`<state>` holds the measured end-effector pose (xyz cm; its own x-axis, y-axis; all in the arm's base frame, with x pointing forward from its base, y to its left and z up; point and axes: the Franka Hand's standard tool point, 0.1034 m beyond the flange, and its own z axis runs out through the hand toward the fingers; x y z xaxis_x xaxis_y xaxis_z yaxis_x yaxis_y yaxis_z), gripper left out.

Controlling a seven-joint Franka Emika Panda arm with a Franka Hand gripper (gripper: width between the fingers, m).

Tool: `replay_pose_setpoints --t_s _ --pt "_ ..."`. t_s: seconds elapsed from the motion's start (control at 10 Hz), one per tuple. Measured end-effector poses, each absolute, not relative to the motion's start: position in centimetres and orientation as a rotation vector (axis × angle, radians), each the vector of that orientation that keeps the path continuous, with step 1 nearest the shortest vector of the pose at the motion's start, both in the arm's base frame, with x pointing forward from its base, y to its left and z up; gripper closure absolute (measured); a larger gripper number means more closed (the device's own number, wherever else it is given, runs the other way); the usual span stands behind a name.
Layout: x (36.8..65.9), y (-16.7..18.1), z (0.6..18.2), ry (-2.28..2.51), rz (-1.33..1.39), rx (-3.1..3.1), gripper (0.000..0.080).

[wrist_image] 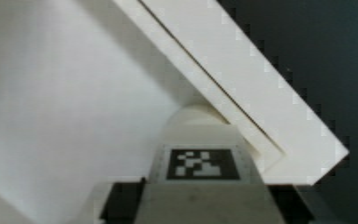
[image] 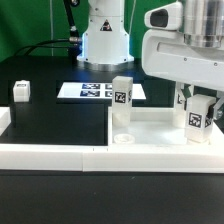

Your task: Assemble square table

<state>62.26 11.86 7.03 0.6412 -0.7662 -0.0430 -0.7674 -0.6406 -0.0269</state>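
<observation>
Tagged leg [wrist_image: 201,140] upright in the clamped end effector [wrist_image: 201,196], arm [image: 185,50] vertical above tabletop [image: 155,126] corner at exterior view's right

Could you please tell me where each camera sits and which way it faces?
Exterior view: off the arm, facing the robot base across the tabletop; base and end effector show.
Wrist view: on the wrist, looking down past the fingers at the gripped leg and tabletop rim.
Shared: the gripped leg and the tabletop.

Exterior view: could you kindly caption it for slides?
Gripper holds a leg at the tabletop corner; another leg stands upright.
</observation>
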Motion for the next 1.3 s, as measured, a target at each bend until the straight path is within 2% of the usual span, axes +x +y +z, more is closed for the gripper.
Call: replay_pose_setpoints --t_s 0.2,0.5,0.8,0.9,1.1,1.3 --pt "62.23 11.9 6.95 1.484 0.047 -2.723 0.0511" --pt "62.54 12.17 6.88 1.998 0.04 -2.372 0.0511" --pt "63.19 12.63 6.77 2.466 0.082 -1.756 0.0509" --pt "63.22 12.55 6.73 2.542 0.081 -1.554 0.0509" --pt "63.14 12.57 6.75 2.541 0.077 -1.549 0.0509" --pt "63.18 12.41 6.83 2.463 0.065 -1.665 0.026"
